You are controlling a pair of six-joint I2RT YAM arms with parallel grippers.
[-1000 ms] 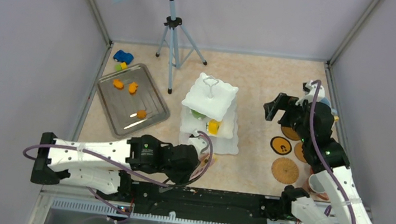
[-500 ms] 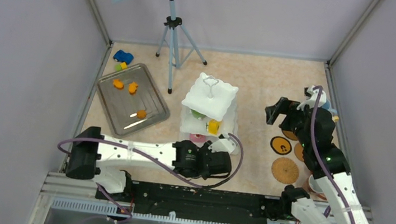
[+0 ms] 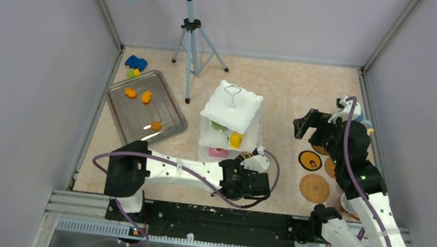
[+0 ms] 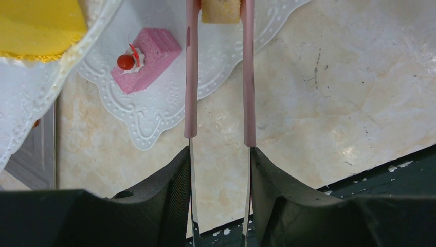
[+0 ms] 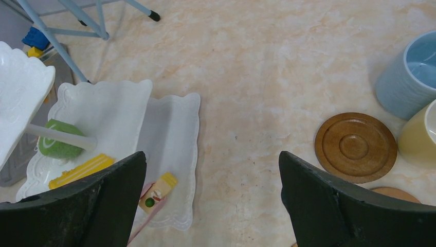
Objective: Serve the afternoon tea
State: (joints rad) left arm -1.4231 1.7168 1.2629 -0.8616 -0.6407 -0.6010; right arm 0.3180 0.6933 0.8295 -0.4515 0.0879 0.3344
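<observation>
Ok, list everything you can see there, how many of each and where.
white three-tier scalloped square stand: one, table centre.
toy pastries on it: three; green roll and yellow slab on middle tier, pink slice on bottom.
tan toy pastry: one, held over the bottom tier.
orange toy pastries: three, on the rectangular steel tray, left.
blue toy car: one, behind the tray, beside a yellow-green block.
tripod: one, light blue, rear.
round brown coasters: at least three, right.
blue mug and cream mug: one each, far right.
left gripper: shut on pink tongs that hold the tan toy pastry.
right gripper: open, right of the stand.
</observation>
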